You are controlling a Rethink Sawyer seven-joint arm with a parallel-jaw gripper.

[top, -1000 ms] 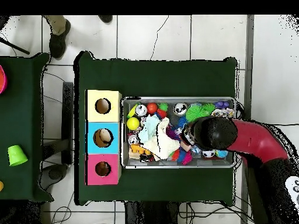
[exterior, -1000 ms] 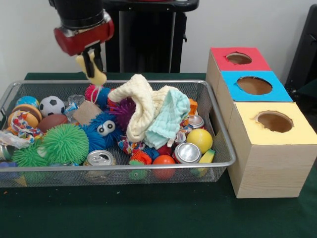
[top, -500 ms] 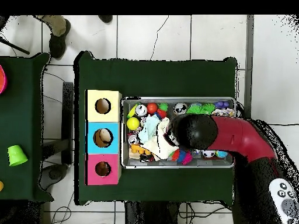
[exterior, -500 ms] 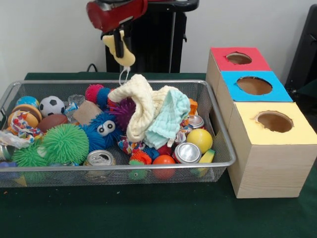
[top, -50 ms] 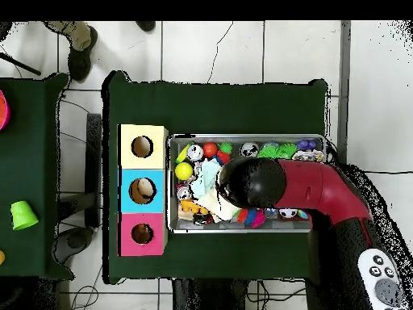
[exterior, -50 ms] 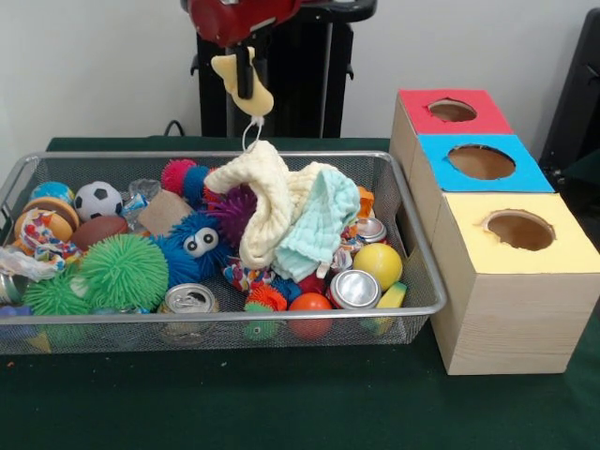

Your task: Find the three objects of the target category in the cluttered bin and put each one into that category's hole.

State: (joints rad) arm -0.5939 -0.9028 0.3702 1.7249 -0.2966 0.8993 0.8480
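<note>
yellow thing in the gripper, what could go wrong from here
The yellow item hangs from the gripper, pinched near one edge, so it might slip back into the wire bin. Its dangling white loop hangs just above the cream cloth and could snag it.

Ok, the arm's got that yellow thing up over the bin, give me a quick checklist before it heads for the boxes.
1. Hold: tool shut on the yellow object: ok.
2. Clearance: object hangs above the wire bin rim: ok.
3. Snag: a white loop dangles under the object close to the cream cloth; touching or not: cannot tell.
4. Holes: red box, blue box and yellow box openings unblocked: ok.
5. Which hole fits this object's category: cannot tell.
6. Blue box, overhead view, seems to hold something already: cannot tell what.
</note>
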